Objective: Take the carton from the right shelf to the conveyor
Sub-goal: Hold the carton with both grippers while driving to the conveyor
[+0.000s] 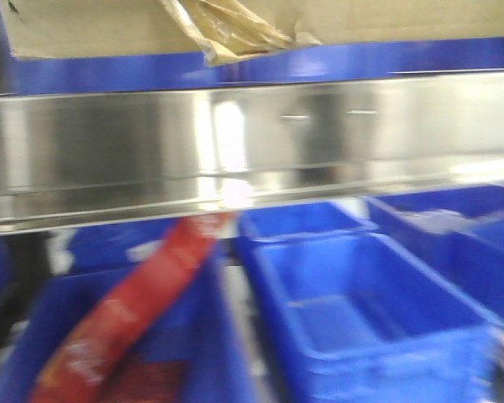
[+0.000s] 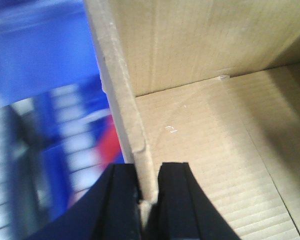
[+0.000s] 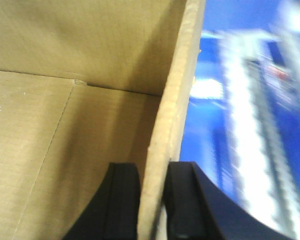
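**Carton pinched on both sides, off the shelf and being carried**

My left end effector (image 2: 149, 172) is clamped on the carton (image 2: 205, 150). Its black pads (image 2: 121, 195) squeeze the left side wall, with the bare cardboard floor off at 3 o'clock. My right end effector (image 3: 154, 172) grips the opposite wall the same way, with the carton's inside at 9 o'clock.

In the front view the carton sits at 12 o'clock, its tape wad (image 1: 235, 29) hanging at the lower seam. It is just above the shelf (image 1: 235, 143) rail, and clear of it. Blue bins (image 1: 370, 302) lie below at 5 o'clock, and a red packet (image 1: 134, 311) at 7.

I judge the grasp made and the carry in hand. The conveyor is in view below the rail. Next I should keep both grips level, so the thin walls don't fold or tear. I am already clear of the rail and turning towards the belt.
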Motion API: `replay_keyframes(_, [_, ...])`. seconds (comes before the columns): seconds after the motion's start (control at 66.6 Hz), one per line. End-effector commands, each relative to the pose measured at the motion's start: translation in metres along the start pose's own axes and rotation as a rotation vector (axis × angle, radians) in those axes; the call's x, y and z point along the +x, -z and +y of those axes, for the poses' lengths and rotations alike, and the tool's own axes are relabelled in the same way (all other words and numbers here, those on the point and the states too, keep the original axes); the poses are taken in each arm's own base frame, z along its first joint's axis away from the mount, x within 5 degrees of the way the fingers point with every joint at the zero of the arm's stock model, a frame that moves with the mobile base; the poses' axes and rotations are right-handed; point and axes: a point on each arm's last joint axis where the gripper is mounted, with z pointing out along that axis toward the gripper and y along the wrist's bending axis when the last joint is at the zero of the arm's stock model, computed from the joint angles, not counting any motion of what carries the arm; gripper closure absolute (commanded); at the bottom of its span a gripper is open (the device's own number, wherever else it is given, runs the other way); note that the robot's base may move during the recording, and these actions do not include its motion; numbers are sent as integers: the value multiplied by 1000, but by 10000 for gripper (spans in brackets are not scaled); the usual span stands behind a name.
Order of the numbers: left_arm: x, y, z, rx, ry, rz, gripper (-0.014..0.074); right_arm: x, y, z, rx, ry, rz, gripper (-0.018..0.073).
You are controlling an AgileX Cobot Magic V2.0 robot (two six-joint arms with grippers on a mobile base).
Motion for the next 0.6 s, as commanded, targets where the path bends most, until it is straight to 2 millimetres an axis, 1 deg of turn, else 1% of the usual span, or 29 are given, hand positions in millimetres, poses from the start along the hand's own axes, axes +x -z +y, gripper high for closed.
replay_keyframes(0.0, [0,7,-15,118,13,-19,613,-9,4,5,-39,-26,-101,628])
replay_keyframes(0.586, [-1,6,-12,79,-1,-32,613,-9,4,5,-39,-26,-101,628])
